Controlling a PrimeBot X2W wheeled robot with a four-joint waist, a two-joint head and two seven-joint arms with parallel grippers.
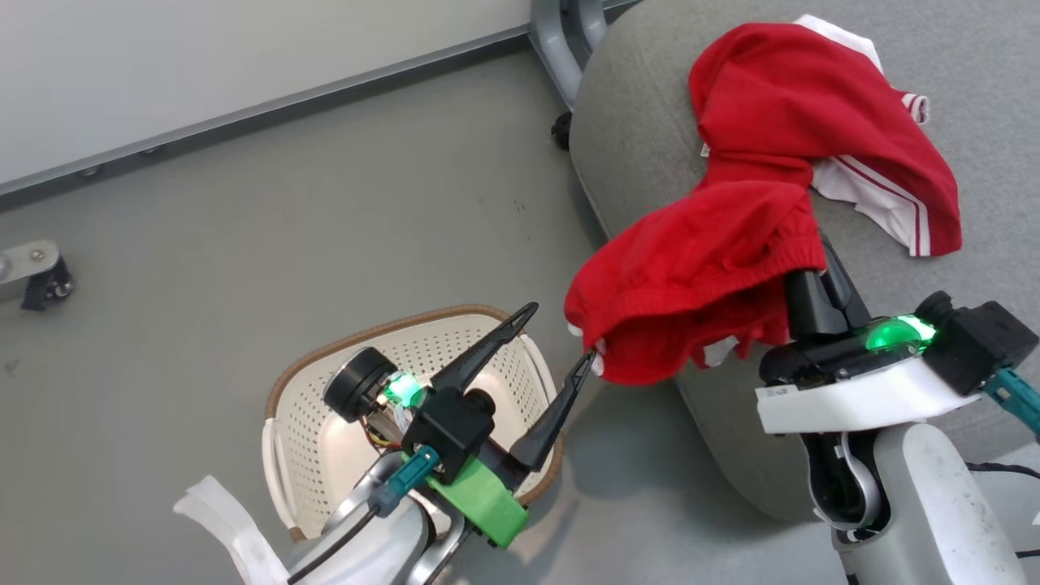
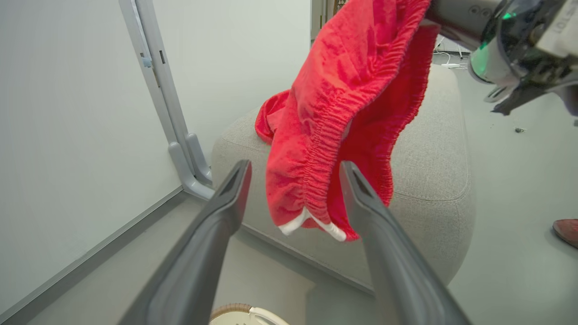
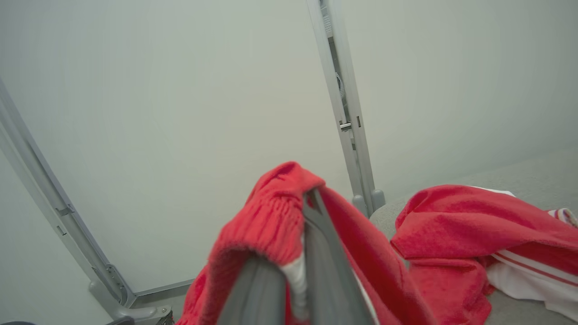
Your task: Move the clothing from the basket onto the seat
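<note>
My right gripper [image 1: 806, 272] is shut on the red shorts [image 1: 699, 276], which hang from its fingers over the near edge of the grey seat [image 1: 634, 122]. In the right wrist view the shorts [image 3: 271, 216] wrap the closed fingers [image 3: 316, 253]. The red top with white panels [image 1: 812, 106] lies crumpled on the seat behind them. My left gripper [image 1: 561, 333] stands open above the cream basket [image 1: 325, 422], its far fingertip close to the shorts' hem. In the left wrist view the shorts [image 2: 343, 90] dangle just beyond its spread fingers [image 2: 230, 194]. The part of the basket's inside that shows holds no fabric.
A grey metal frame leg [image 1: 561, 49] and a pale wall panel stand behind the seat. A small castor bracket [image 1: 41, 276] sits on the floor at far left. What looks like a shoe tip [image 2: 566, 230] shows at the right edge of the left wrist view.
</note>
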